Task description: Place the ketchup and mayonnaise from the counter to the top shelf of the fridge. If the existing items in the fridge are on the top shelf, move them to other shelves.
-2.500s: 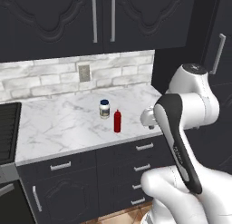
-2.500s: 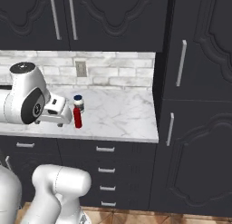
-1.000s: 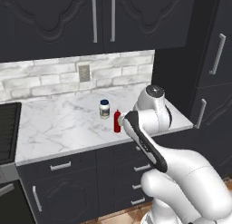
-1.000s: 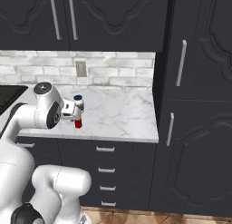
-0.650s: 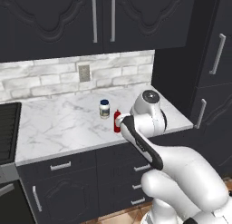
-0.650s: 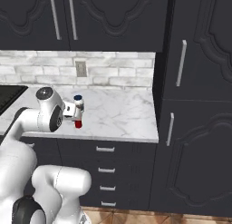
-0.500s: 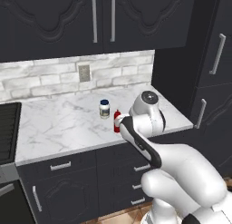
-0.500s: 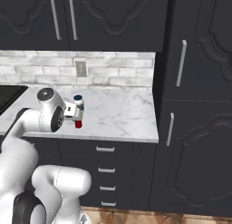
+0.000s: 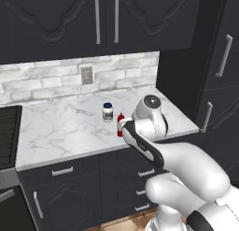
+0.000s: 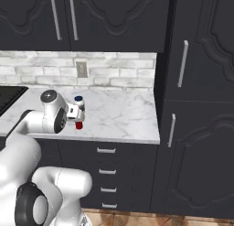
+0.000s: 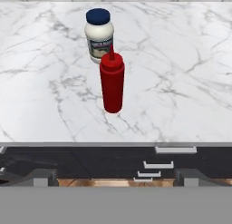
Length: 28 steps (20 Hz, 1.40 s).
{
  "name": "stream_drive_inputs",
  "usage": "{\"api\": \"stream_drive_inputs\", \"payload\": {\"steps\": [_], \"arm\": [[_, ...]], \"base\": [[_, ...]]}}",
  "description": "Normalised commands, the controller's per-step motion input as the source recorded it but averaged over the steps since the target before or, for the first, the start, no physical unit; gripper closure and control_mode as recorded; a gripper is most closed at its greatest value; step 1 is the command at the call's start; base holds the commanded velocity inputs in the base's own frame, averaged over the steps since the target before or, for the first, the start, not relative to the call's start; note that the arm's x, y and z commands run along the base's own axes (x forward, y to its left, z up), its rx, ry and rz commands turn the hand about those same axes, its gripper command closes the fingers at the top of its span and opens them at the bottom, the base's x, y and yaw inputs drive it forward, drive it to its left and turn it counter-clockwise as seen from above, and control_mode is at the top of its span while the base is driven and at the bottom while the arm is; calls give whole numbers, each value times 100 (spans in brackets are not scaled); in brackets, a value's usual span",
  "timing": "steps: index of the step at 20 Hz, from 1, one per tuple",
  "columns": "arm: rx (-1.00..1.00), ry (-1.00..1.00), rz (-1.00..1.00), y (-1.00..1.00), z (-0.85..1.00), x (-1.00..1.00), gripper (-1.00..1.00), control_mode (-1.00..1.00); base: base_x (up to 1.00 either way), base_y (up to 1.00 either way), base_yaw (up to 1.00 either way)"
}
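We see the two dark fingers (image 11: 43,176) standing wide apart at the bottom of the hand view, with nothing between them. They hang in front of the near edge of the worktop (image 11: 181,82), over the dark drawer fronts (image 11: 113,162) with silver handles.

Just beyond the fingers, the ketchup (image 11: 112,82) stands upright on the white marble, a little back from the near edge. It is a slim red bottle with a pointed cap. Directly behind it, a little to the left and very close, stands the mayonnaise (image 11: 99,35), a squat white jar with a dark blue lid and a dark green label. We cannot tell if the two touch.

In the left base view the ketchup (image 9: 120,125) is partly hidden behind the white arm (image 9: 149,132), and the mayonnaise (image 9: 108,112) stands free, left of it and further back. In the right base view the hand (image 10: 77,113) covers most of the ketchup (image 10: 79,125).

Further right, the tall dark door (image 10: 201,101) with long silver handles is closed.
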Motion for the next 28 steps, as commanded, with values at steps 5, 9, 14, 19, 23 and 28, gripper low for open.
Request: {"api": "stream_drive_inputs", "payload": {"steps": [5, 9, 14, 19, 23, 28], "arm": [[0, 0, 0, 2, -12, 13, -100, -100], [0, 0, 0, 5, -7, 17, -100, -100], [0, -1, 0, 0, -4, 18, -100, -100], [0, -2, 0, 0, -5, 12, -100, -100], [0, -2, 0, 0, -6, 12, -100, -100], [0, -2, 0, 0, -5, 14, -100, -100]], "base": [[0, 0, 0], [0, 0, 0], [0, 0, 0], [0, 0, 0], [0, 0, 0], [0, 0, 0]]}}
